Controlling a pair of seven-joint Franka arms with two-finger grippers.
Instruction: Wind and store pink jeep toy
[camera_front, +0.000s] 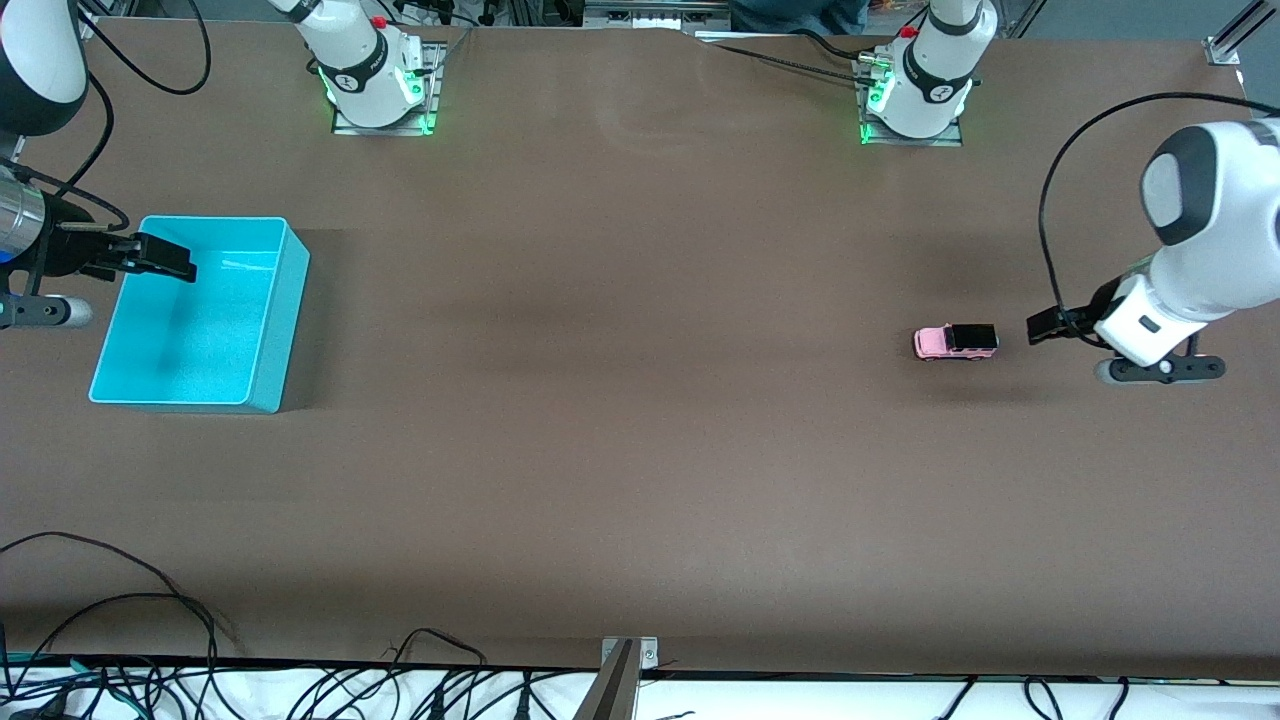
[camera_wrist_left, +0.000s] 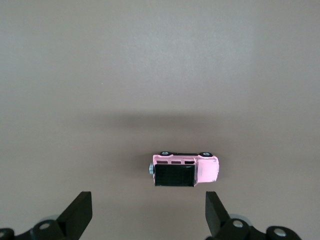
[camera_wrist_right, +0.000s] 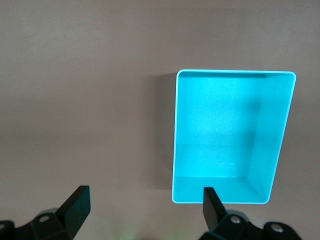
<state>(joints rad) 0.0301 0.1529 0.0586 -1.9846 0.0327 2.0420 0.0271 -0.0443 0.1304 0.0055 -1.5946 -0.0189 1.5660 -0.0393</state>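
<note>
In the front view the small boxy pink jeep toy (camera_front: 956, 342), light pink with a black roof panel and dark wheels, sits on its wheels on the brown matte table (camera_front: 620, 400) at the middle right of the frame, toward the left arm's end of the table. The left gripper (camera_front: 1045, 325), black-fingered on a white wrist, hangs just beside the toy at the right edge of the frame, not touching it. At the middle left of the frame stands the open rectangular turquoise plastic bin (camera_front: 270, 330), well apart from the toy, and the right gripper (camera_front: 160, 257) hangs over the bin's rim at the end nearest the right arm.

The left wrist view gives what the front view cannot: the toy (camera_wrist_left: 185, 170) seen from above in the lower centre of the frame, its black roof and side windows plain, with the left gripper's (camera_wrist_left: 149, 215) two dark fingers (camera_wrist_left: 80, 212) spread wide apart at the bottom edge and nothing between them.

The right wrist view shows the bin's (camera_wrist_right: 280, 145) inside, bare turquoise floor and walls, at centre right of the frame. The right gripper (camera_wrist_right: 145, 210) stands with its fingers (camera_wrist_right: 79, 205) likewise wide apart, holding nothing.
</note>
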